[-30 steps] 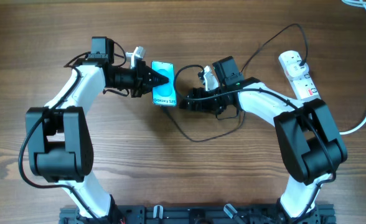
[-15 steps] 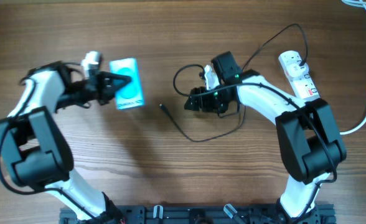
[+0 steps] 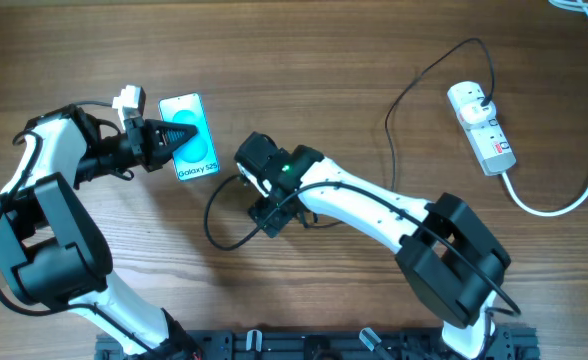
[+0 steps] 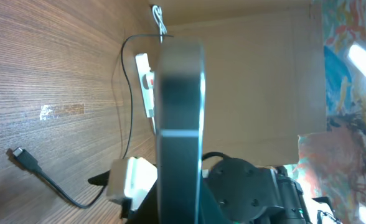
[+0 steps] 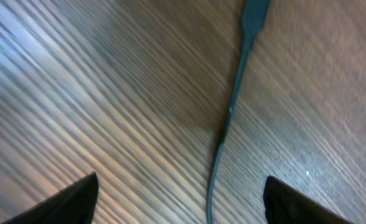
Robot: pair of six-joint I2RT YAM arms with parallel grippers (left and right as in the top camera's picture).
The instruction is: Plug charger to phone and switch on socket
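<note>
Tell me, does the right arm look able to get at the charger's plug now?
Probably yes. In the right wrist view the charger lies bare on the table between the open right fingers, its plug just ahead, nothing covering it.

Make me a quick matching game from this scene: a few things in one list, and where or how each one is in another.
Things
1. phone
2. charger
3. socket
4. right gripper

Place or state
A. open, hovering over the black cable
B. lying at the far right of the table
C. clamped in the left gripper
D. plug end lying loose on the wood

Pairs: 1-C, 2-D, 3-B, 4-A
</note>
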